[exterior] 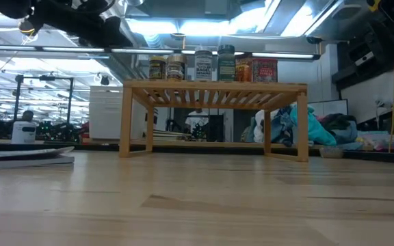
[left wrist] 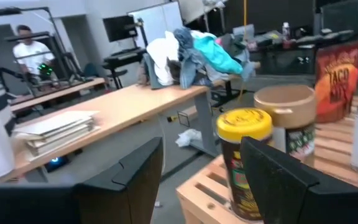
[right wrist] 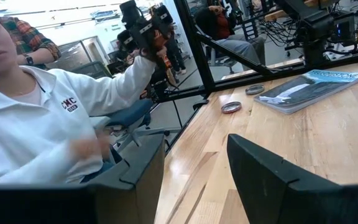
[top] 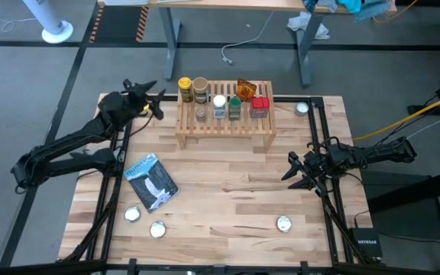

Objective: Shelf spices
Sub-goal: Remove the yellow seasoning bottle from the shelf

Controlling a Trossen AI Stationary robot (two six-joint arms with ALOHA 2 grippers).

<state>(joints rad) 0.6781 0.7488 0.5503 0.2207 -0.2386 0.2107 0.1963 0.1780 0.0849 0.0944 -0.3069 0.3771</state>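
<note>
The light-wood shelf (top: pixel 225 114) stands on its short legs at the table's far middle. Several spices stand on its slats: a yellow-lidded jar (top: pixel 184 86), a tan-lidded jar (top: pixel 200 88), an orange packet (top: pixel 244 89), a red tin (top: pixel 260 105), white-lidded (top: pixel 219 105) and green-lidded (top: pixel 235 107) jars, and a small clear jar (top: pixel 202 113). My left gripper (top: pixel 157 103) hangs open just left of the shelf, pointing level at the yellow-lidded jar (left wrist: pixel 244 158), with nothing between its fingers (left wrist: pixel 135 177). My right gripper (top: pixel 295 169) waits open near the table's right edge.
A blue-and-white book (top: pixel 151 181) lies at the near left. Flat silver discs (top: pixel 302 108) lie at the near left (top: pixel 132 215), (top: pixel 157 228), the near right (top: pixel 283 224) and right of the shelf. A person in a white top (right wrist: pixel 42 124) sits beyond the table's near side.
</note>
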